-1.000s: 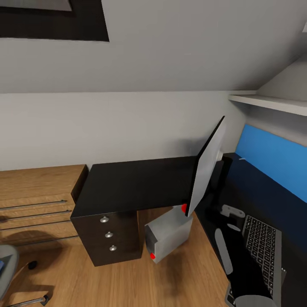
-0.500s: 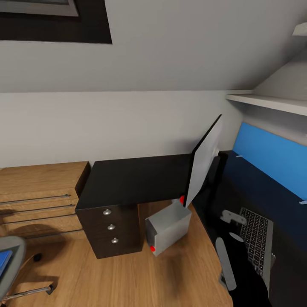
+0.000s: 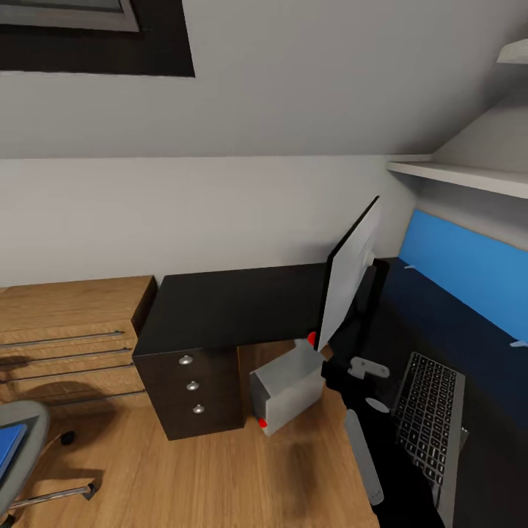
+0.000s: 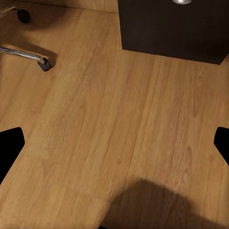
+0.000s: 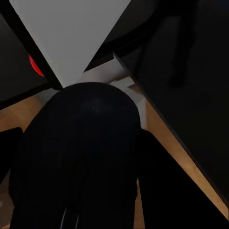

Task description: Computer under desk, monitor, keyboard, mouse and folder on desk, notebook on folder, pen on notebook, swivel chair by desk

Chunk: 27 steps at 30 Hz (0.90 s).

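Observation:
The black desk (image 3: pixel 227 308) stands against the wall, with the grey computer (image 3: pixel 290 389) on the floor under it beside the drawers (image 3: pixel 192 385). The monitor (image 3: pixel 350 282) stands on the desk, seen edge-on. To its right the keyboard (image 3: pixel 429 414) lies on the desk top. My right gripper (image 3: pixel 331 369) hovers near the monitor's lower corner, shut on the black mouse (image 5: pixel 81 152). At the lower left is the swivel chair (image 3: pixel 22 429), with the blue folder (image 3: pixel 7 449) on its seat. My left gripper (image 4: pixel 114 143) is open over bare floor.
A wooden cabinet (image 3: pixel 66 337) with bar handles stands left of the desk. A blue panel (image 3: pixel 469 279) and a white shelf (image 3: pixel 462 176) line the wall at right. The chair's chrome leg (image 4: pixel 24 55) lies on the wooden floor (image 3: pixel 220 477).
The head view has shifted slightly, bringing more of the chair into sight. My right arm has moved left with the mouse, from beside the keyboard toward the monitor's lower corner.

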Available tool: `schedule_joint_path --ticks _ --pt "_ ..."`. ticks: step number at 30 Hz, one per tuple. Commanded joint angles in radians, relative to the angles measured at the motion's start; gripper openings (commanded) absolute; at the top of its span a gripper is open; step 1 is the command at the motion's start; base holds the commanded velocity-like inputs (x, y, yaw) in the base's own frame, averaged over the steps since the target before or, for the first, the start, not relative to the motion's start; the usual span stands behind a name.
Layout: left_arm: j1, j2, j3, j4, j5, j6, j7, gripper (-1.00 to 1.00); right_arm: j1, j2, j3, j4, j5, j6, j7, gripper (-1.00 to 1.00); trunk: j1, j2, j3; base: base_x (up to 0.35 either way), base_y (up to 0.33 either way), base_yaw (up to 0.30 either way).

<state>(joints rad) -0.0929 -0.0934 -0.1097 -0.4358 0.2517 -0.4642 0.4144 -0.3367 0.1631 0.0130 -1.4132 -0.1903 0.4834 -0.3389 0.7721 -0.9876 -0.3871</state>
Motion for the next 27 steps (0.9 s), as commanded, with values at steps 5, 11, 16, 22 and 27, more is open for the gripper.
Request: schedule_joint_path --ticks 5,11,16,22,27 --pt "-0.001 0.0 -0.008 0.0 0.007 -0.004 0.008 1.0 0.003 0.002 0.009 0.0 -0.019 0.001 -0.011 -1.0 0.0 -0.001 -0.001 0.0 0.0 0.0" --pt "-0.001 0.001 -0.008 0.0 0.007 -0.004 0.007 1.0 0.005 0.003 0.019 0.006 -0.021 0.001 -0.011 -1.0 0.0 -0.001 -0.001 -0.184 0.045 0.0" --pt "-0.001 0.001 -0.008 0.0 0.007 -0.004 0.007 1.0 0.005 0.003 0.019 0.006 -0.021 0.001 -0.011 -1.0 0.0 -0.001 -0.001 -0.258 0.058 0.0" --pt "-0.001 0.001 -0.008 0.0 0.007 -0.004 0.007 1.0 0.005 0.003 0.019 0.007 -0.022 0.001 -0.011 -1.0 0.0 -0.001 -0.001 -0.03 0.005 0.0" --pt "-0.001 0.001 -0.008 0.0 0.007 -0.004 0.007 1.0 0.005 0.003 0.019 0.007 -0.023 0.001 -0.011 -1.0 0.0 -0.001 -0.001 -0.001 0.0 0.0"
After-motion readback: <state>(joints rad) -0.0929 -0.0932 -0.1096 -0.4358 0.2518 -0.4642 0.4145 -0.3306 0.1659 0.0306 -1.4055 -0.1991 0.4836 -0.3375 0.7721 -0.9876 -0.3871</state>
